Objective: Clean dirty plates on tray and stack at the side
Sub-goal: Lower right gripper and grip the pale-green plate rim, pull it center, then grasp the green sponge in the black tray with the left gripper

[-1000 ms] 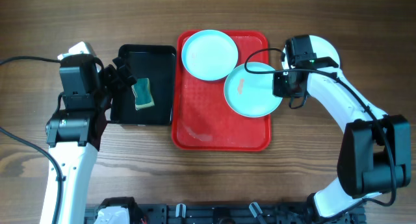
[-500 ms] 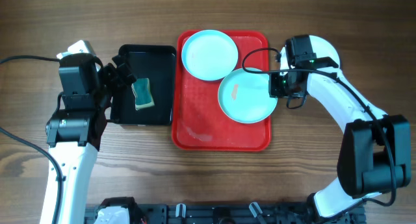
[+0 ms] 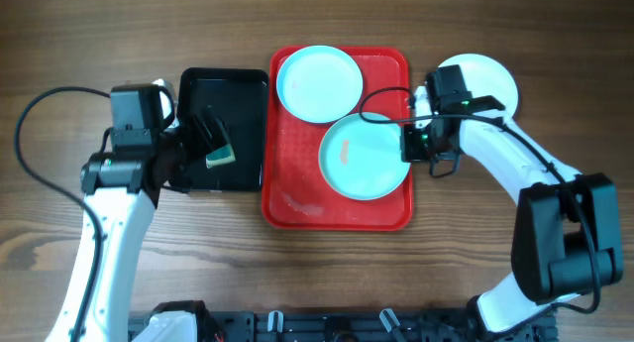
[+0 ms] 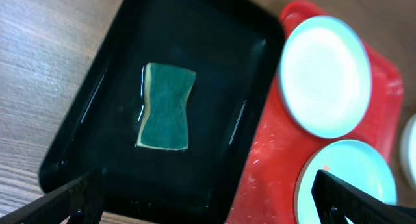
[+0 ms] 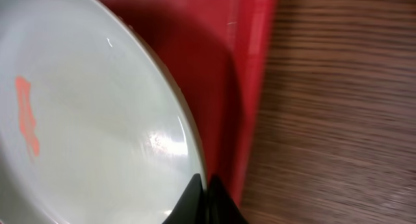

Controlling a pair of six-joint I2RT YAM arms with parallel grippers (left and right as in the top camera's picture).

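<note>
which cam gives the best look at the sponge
The left wrist view: the green sponge lies whole and unobstructed in the black tray. Overhead, it is small and partly hidden under the left pincer. The right wrist view does not show it.

Closed gripper (image 5: 207, 195) touches rim of smeared plate (image 5: 84, 120) on red tray (image 5: 195, 55).

overhead: top-down, far | left wrist: high, oblique | right wrist: close | shared: tray (image 3: 297, 198)
</note>
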